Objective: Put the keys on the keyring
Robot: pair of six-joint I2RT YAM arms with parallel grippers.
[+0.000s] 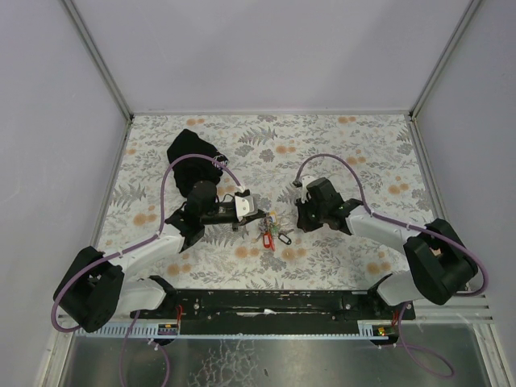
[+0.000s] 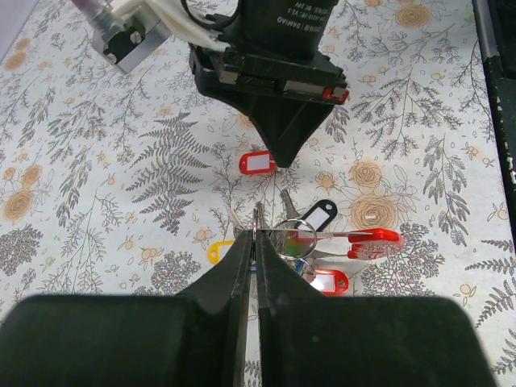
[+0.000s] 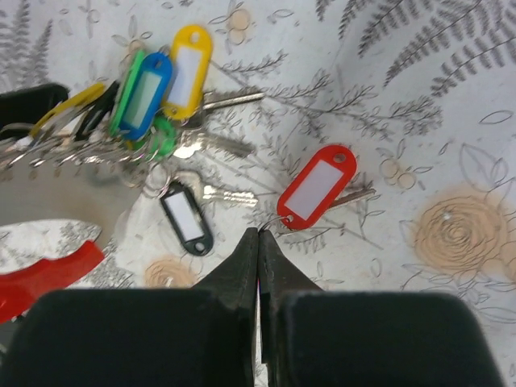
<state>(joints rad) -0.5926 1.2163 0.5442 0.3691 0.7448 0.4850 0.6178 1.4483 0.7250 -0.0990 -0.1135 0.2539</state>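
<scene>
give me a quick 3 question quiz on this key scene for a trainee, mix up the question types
1. True or false: the left gripper and the right gripper both stand wide open.
2. Which colour of tag lies apart from the bunched keys, just off the right gripper's tips? A yellow, B red, C blue.
3. In the top view, what dark thing lies beyond the left gripper, toward the far left?

Key
1. False: both are shut.
2. B, the red tag.
3. The black cloth pouch.
</scene>
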